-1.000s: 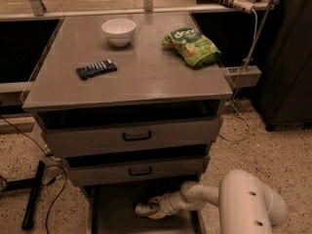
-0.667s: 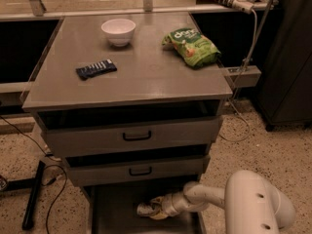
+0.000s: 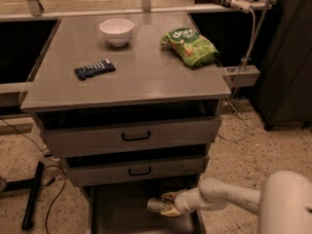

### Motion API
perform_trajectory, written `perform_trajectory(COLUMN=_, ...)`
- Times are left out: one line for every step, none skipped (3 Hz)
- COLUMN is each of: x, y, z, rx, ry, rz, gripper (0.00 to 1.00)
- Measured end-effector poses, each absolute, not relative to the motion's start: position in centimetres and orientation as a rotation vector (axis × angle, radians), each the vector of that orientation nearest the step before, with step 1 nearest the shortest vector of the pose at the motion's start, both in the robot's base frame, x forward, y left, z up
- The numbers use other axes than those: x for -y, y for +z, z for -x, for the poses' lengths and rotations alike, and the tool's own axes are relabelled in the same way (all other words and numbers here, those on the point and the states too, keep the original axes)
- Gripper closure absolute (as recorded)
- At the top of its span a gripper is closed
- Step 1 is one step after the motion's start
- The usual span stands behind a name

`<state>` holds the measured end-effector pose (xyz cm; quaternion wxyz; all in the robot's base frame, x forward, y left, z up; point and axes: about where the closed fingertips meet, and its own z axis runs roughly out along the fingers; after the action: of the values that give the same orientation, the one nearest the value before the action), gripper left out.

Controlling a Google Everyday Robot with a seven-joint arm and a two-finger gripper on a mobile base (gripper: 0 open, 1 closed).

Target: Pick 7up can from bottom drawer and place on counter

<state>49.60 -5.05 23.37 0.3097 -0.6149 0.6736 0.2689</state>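
Broad, flat grey metal counter [image 3: 146,84] tops the cabinet. Below it are two grey drawers with black handles [image 3: 131,136], then the extended grey metal bottom drawer [image 3: 122,214] at 6 o'clock. The white robot arm [image 3: 229,199] enters from 4 o'clock, its forearm nearly level and reaching left over the drawer.

On the counter:
- a green crinkly snack bag [image 3: 191,46] at 1 o'clock, white lettering unreadable
- a white bowl [image 3: 116,31] at 11 o'clock
- a dark wrapped bar [image 3: 94,69] at 9 o'clock

The small, pale silver 7up can [image 3: 156,205], label illegible, lies sideways within the bottom drawer, pinched by the two-finger gripper [image 3: 164,207].
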Motion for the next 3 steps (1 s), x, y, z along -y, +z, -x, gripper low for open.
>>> perform_trajectory(x=9.0, y=30.3, z=-48.5, rx=-1.786, ry=0.618, rz=1.618, gripper=1.0)
perform_trajectory(x=11.7, y=37.1, z=-47.1, rx=-1.787, ry=0.525, rz=1.647, gripper=1.0)
perform_trajectory(x=13.4, y=44.5, z=-46.5, rx=-1.744, ry=0.405, rz=1.687, gripper=1.0)
